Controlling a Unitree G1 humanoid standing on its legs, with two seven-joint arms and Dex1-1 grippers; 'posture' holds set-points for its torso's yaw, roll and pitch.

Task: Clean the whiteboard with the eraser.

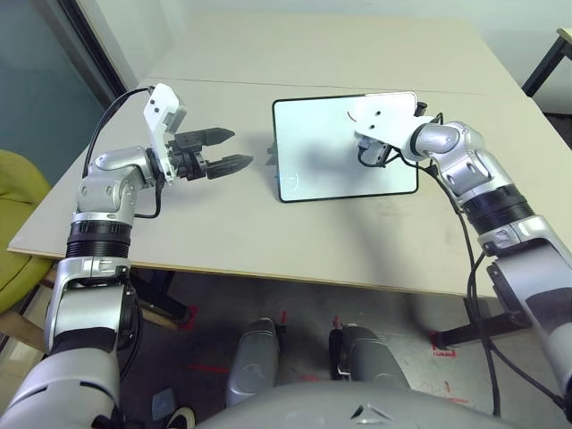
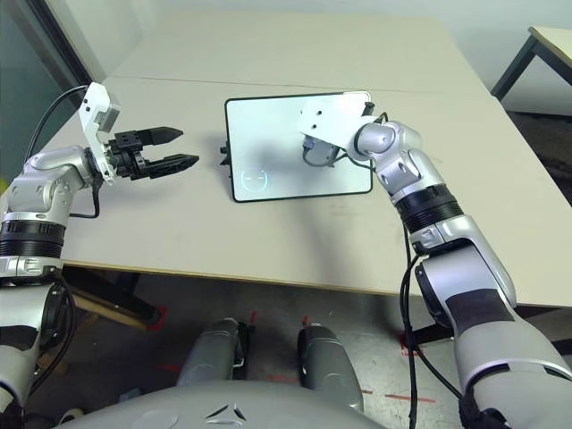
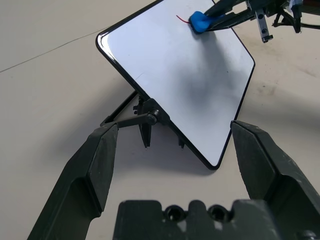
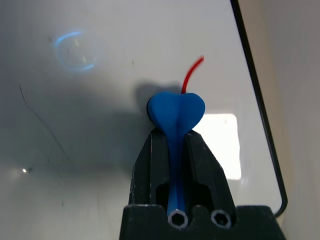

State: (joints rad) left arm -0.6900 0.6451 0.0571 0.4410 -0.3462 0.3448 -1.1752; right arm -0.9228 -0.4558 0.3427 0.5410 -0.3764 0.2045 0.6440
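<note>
Blue waisted eraser (image 4: 176,112) | right fingers (image 4: 172,165) pinch it | left fingers (image 3: 172,165) wide apart

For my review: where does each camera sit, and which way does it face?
Left and right eye: on the head, looking forward and down at the table; both forearms and the left gripper show.
Left wrist: along its own open fingers towards the whiteboard.
Right wrist: along its own fingers, shut on the blue eraser, close over the board.
Shared: both wrist views show the eraser and a red mark on the board.
</note>
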